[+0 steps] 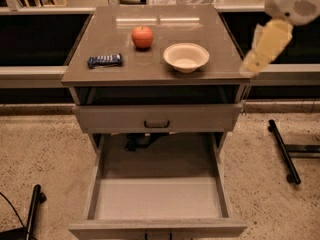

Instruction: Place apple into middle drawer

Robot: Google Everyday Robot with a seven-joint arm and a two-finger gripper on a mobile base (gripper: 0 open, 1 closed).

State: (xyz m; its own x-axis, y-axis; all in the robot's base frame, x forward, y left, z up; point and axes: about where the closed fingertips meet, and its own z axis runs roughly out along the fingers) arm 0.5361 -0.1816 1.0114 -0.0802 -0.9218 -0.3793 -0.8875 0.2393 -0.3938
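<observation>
Your round red-orange apple point(142, 37) sits on the smooth brown top point(200, 24) of the grey cabinet, toward the back and a little left of centre, with nothing touching it. The round cream bowl point(186, 57) stands near it, to its right and closer to the front edge, and the blue wrapped snack bar point(105, 60) lies near the left edge. Under the top you see the upper grey drawer front point(110, 118) with its small black handle point(157, 124). Below that, the wide grey middle drawer point(157, 199) is pulled far out, its flat floor and low side walls in full view. The cream-coloured gripper point(252, 61) hangs at the right, just beside the top's right edge and well apart from the apple. It is released, not clenched.
</observation>
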